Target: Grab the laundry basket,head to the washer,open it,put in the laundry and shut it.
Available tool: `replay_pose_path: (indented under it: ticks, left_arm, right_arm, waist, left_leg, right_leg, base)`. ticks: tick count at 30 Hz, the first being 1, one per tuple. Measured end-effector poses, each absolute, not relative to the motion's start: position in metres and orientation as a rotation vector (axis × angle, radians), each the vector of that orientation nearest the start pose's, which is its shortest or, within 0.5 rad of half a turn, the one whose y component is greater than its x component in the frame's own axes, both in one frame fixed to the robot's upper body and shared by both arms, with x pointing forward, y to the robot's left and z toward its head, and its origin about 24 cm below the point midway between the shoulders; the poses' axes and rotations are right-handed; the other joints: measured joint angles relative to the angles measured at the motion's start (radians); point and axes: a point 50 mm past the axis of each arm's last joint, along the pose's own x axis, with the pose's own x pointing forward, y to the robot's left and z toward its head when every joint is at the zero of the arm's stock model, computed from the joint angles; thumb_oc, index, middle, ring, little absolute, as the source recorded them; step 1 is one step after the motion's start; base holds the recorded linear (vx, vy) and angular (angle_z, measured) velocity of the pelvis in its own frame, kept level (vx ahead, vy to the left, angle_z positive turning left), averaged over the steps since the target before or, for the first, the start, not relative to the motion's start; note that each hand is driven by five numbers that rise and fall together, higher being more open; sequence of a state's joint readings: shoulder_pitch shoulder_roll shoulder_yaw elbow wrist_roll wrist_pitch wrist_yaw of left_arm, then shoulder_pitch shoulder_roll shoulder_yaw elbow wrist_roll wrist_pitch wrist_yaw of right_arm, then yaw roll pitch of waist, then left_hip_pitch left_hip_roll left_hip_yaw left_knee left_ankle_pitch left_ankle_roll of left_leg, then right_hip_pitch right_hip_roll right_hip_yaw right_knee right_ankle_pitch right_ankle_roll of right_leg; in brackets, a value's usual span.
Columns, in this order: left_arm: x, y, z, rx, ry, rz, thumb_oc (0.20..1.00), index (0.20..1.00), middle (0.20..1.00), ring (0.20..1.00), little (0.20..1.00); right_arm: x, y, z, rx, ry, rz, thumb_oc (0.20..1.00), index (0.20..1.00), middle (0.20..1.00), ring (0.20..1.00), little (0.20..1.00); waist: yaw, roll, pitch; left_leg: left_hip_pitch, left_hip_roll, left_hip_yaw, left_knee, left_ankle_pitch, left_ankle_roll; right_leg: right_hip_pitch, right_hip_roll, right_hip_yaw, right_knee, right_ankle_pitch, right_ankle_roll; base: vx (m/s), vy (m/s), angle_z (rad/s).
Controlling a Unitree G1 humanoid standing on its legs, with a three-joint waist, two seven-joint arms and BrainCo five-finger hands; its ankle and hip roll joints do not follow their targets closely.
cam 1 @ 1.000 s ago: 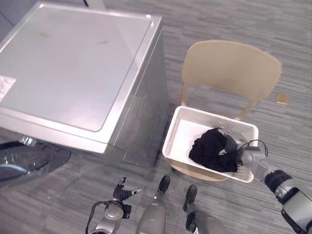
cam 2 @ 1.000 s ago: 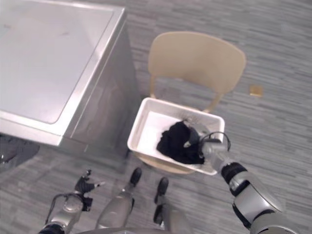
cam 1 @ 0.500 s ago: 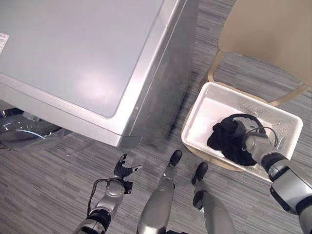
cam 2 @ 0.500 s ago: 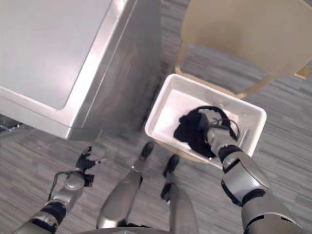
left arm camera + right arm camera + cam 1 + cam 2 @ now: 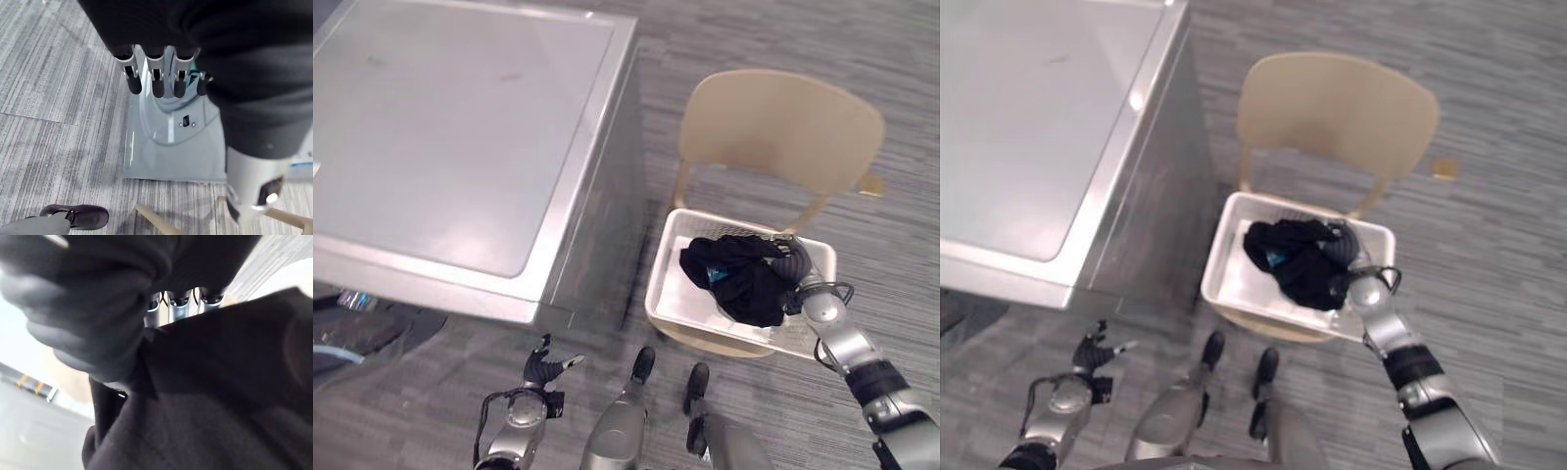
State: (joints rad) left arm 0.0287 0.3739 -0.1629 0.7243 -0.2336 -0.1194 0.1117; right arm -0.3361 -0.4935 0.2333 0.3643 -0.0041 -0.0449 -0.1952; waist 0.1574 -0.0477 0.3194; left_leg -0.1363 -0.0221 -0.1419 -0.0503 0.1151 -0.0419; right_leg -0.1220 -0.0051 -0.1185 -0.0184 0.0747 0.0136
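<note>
Reaching into the white plastic laundry basket [image 5: 671, 294], your right hand [image 5: 796, 264] is sitting against the black bundle of laundry [image 5: 739, 274]; the fingers have closed on the cloth. The bundle is lying inside the basket, heaped around the middle, and the basket is resting on the seat of the beige moulded chair [image 5: 783, 122], just beside the silver-grey washer [image 5: 460, 147].

Your left hand [image 5: 540, 370] is hanging low by the floor with fingers spread and relaxed, holding nothing; its wrist view is looking at the washer's front panel and round opening, whose door [image 5: 168, 132] seems to be standing ajar.

Judging progress: the basket is at the washer and the door looks opened, while loading and shutting are remaining.

Compared with a second ago, the laundry is spreading wider and sitting higher in the basket, and the right hand is lying further toward the basket's far rim; the camera has also swung.
</note>
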Motion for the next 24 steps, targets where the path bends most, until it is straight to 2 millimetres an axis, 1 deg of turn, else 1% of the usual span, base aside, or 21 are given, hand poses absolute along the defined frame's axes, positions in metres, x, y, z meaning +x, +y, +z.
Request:
replay_pose_path:
  ticks: [2,4,6,7,8,9,10,11,12,13,14,15,16,17,18,19,20,21,22,23,24]
  left_arm:
    - [0.177,0.253,-0.094,0.225,0.665,0.174,1.0,1.0,1.0,1.0,1.0]
    - [0.166,0.255,-0.099,0.215,0.709,0.183,1.0,1.0,1.0,1.0,1.0]
    - [0.162,0.253,-0.102,0.211,0.73,0.171,1.0,1.0,1.0,1.0,1.0]
    - [0.164,0.251,-0.102,0.207,0.725,0.161,1.0,1.0,1.0,1.0,1.0]
    - [0.172,0.243,-0.1,0.194,0.701,0.144,1.0,1.0,1.0,1.0,1.0]
    - [0.176,0.241,-0.096,0.19,0.674,0.134,1.0,1.0,1.0,1.0,1.0]
    - [0.182,0.238,-0.09,0.19,0.636,0.122,1.0,1.0,1.0,1.0,1.0]
    - [0.186,0.237,-0.085,0.186,0.608,0.117,1.0,1.0,1.0,1.0,1.0]
    - [0.189,0.236,-0.081,0.19,0.58,0.113,1.0,1.0,1.0,1.0,1.0]
    - [0.19,0.237,-0.08,0.192,0.58,0.114,1.0,1.0,1.0,1.0,1.0]
    - [0.188,0.237,-0.081,0.194,0.583,0.115,1.0,1.0,1.0,1.0,1.0]
    - [0.187,0.236,-0.082,0.192,0.589,0.112,1.0,1.0,1.0,1.0,1.0]
    - [0.195,0.225,-0.077,0.167,0.547,0.09,1.0,1.0,1.0,1.0,1.0]
    - [0.202,0.22,-0.07,0.159,0.505,0.074,1.0,1.0,1.0,1.0,1.0]
    - [0.206,0.216,-0.066,0.16,0.486,0.055,1.0,1.0,1.0,1.0,1.0]
    - [0.206,0.215,-0.066,0.183,0.494,0.032,1.0,1.0,1.0,1.0,1.0]
    - [0.209,0.215,-0.063,0.201,0.482,0.016,1.0,1.0,1.0,1.0,1.0]
    - [0.212,0.212,-0.061,0.201,0.47,0.005,1.0,1.0,1.0,1.0,1.0]
    - [0.215,0.211,-0.059,0.205,0.458,-0.005,1.0,1.0,1.0,1.0,1.0]
    - [0.22,0.205,-0.049,0.201,0.41,-0.026,1.0,1.0,1.0,1.0,1.0]
    - [0.225,0.2,-0.042,0.194,0.37,-0.039,1.0,1.0,1.0,1.0,1.0]
  right_arm:
    - [0.306,-0.213,0.066,-0.499,-0.031,-0.029,0.2,0.2,0.2,0.2,0.2]
    - [0.291,-0.209,0.068,-0.425,-0.059,0.007,0.2,0.2,0.2,0.2,0.2]
    - [0.28,-0.21,0.067,-0.383,-0.07,0.021,0.2,0.2,0.2,0.2,0.2]
    - [0.277,-0.21,0.066,-0.367,-0.068,0.031,0.2,0.2,0.2,0.2,0.2]
    - [0.272,-0.215,0.063,-0.361,-0.054,0.019,0.2,0.2,0.2,0.2,0.2]
    - [0.27,-0.216,0.061,-0.359,-0.047,0.023,0.2,0.2,0.2,0.2,0.2]
    - [0.271,-0.214,0.064,-0.357,-0.06,0.028,0.2,0.2,0.2,0.2,0.2]
    - [0.271,-0.214,0.067,-0.355,-0.074,0.029,0.2,0.2,0.2,0.2,0.2]
    - [0.276,-0.21,0.075,-0.353,-0.11,0.045,0.2,0.2,0.2,0.2,0.2]
    - [0.281,-0.206,0.081,-0.349,-0.134,0.051,0.2,0.2,0.2,0.2,0.2]
    - [0.284,-0.203,0.085,-0.348,-0.15,0.063,0.2,0.2,0.2,0.2,0.2]
    - [0.287,-0.2,0.089,-0.342,-0.164,0.066,0.2,0.2,0.2,0.2,0.2]
    - [0.289,-0.2,0.091,-0.339,-0.175,0.064,0.2,0.2,0.2,0.2,0.2]
    - [0.288,-0.199,0.088,-0.332,-0.164,0.076,0.2,0.2,0.2,0.2,0.2]
    - [0.287,-0.198,0.086,-0.335,-0.152,0.093,0.2,0.2,0.2,0.2,0.2]
    - [0.287,-0.19,0.085,-0.335,-0.154,0.126,0.2,0.2,0.2,0.2,0.2]
    - [0.286,-0.185,0.086,-0.334,-0.162,0.151,0.2,0.2,0.2,0.2,0.2]
    - [0.285,-0.183,0.088,-0.339,-0.17,0.164,0.2,0.2,0.2,0.2,0.2]
    - [0.285,-0.181,0.088,-0.332,-0.173,0.166,0.2,0.2,0.2,0.2,0.2]
    - [0.284,-0.178,0.096,-0.329,-0.208,0.179,0.2,0.2,0.2,0.2,0.2]
    - [0.283,-0.177,0.102,-0.325,-0.234,0.187,0.2,0.2,0.2,0.2,0.2]
  waist:
    - [-0.03,-0.007,-0.021]
    - [-0.047,0.004,-0.032]
    - [-0.073,0.014,-0.036]
    - [-0.073,0.023,-0.037]
    - [-0.1,0.047,-0.042]
    - [-0.1,0.048,-0.054]
    - [-0.079,0.042,-0.06]
    - [-0.074,0.041,-0.062]
    - [-0.051,0.041,-0.067]
    - [-0.042,0.043,-0.069]
    - [-0.035,0.043,-0.07]
    - [-0.031,0.056,-0.085]
    - [-0.049,0.1,-0.096]
    - [-0.064,0.107,-0.098]
    - [-0.058,0.107,-0.098]
    - [-0.014,0.094,-0.102]
    - [-0.025,0.067,-0.1]
    - [-0.054,0.058,-0.097]
    - [-0.06,0.038,-0.096]
    - [-0.074,0.022,-0.099]
    - [-0.083,0.022,-0.104]
  left_leg:
    - [0.024,-0.003,0.015,-0.001,-0.014,0.009]
    - [0.044,-0.002,0.022,0.004,-0.015,0.02]
    - [0.041,-0.009,-0.005,0.03,-0.035,0.029]
    - [0.035,-0.008,-0.019,0.046,-0.024,0.033]
    - [0.021,-0.007,-0.074,0.065,-0.028,0.032]
    - [0.008,-0.011,-0.093,0.073,-0.004,0.031]
    - [-0.01,-0.022,-0.092,0.091,-0.005,0.031]
    - [-0.021,-0.027,-0.1,0.101,-0.01,0.031]
    - [-0.037,-0.036,-0.106,0.115,-0.004,0.027]
    - [-0.053,-0.034,-0.107,0.131,0.001,0.02]
    - [-0.064,-0.039,-0.108,0.139,0.003,0.013]
    - [-0.097,-0.034,-0.125,0.149,0.016,-0.008]
    - [-0.145,-0.009,-0.176,0.14,0.069,-0.079]
    - [-0.159,0.011,-0.174,0.103,0.112,-0.117]
    - [-0.151,0.03,-0.164,0.09,0.073,-0.12]
    - [-0.163,0.048,-0.118,0.062,-0.023,-0.082]
    - [-0.176,0.05,-0.054,0.067,-0.067,-0.088]
    - [-0.195,0.05,-0.011,0.073,-0.108,-0.075]
    - [-0.194,0.048,0.005,0.071,-0.097,-0.059]
    - [-0.214,0.03,0.064,0.199,-0.108,-0.057]
    - [-0.197,0.032,0.075,0.25,-0.11,-0.056]
  right_leg:
    - [0.017,-0.001,0.019,-0.004,0.001,0.002]
    - [0.036,-0.002,0.023,0.025,-0.003,0.008]
    - [0.019,-0.004,0.035,0.105,-0.048,0.023]
    - [0.0,0.003,0.067,0.181,-0.089,0.029]
    - [-0.02,0.025,0.14,0.314,-0.156,0.039]
    - [-0.024,0.032,0.169,0.38,-0.201,0.05]
    - [-0.057,0.048,0.22,0.538,-0.259,0.068]
    - [-0.063,0.058,0.248,0.6,-0.282,0.067]
    - [-0.029,0.052,0.271,0.555,-0.318,0.058]
    - [0.004,0.043,0.276,0.502,-0.348,0.051]
    - [0.021,0.049,0.274,0.444,-0.364,0.032]
    - [0.036,0.061,0.269,0.387,-0.389,-0.014]
    - [0.042,0.133,0.268,0.304,-0.333,-0.043]
    - [0.043,0.156,0.273,0.274,-0.3,-0.07]
    - [0.034,0.17,0.244,0.275,-0.291,-0.1]
    - [0.0,0.208,0.234,0.335,-0.267,-0.114]
    - [-0.014,0.175,0.214,0.324,-0.269,-0.137]
    - [-0.011,0.155,0.17,0.303,-0.261,-0.14]
    - [-0.017,0.132,0.144,0.297,-0.236,-0.162]
    - [0.001,0.095,0.091,0.237,-0.193,-0.163]
    - [0.006,0.085,0.076,0.203,-0.169,-0.148]
  base:
    - [-0.07,0.091,-0.21]
    - [-0.16,0.012,-0.04]
    - [-0.19,-0.061,0.25]
    - [-0.27,-0.162,0.8]
    - [-0.19,-0.132,1.04]
    - [-0.18,-0.161,1.04]
    - [-0.06,-0.068,0.58]
    - [-0.13,-0.134,0.3]
    - [-0.24,-0.182,0.18]
    - [-0.34,-0.271,0.02]
    - [-0.4,-0.285,0.07]
    - [-0.32,-0.239,0.59]
    - [-0.22,-0.15,1.15]
    - [-0.25,-0.127,1.3]
    - [-0.3,-0.065,0.79]
    - [-0.38,-0.08,0.63]
    - [-0.31,-0.019,0.91]
    - [-0.26,-0.012,1.13]
    - [-0.23,0.002,1.35]
    - [-0.15,-0.002,1.14]
    - [-0.13,0.026,1.02]
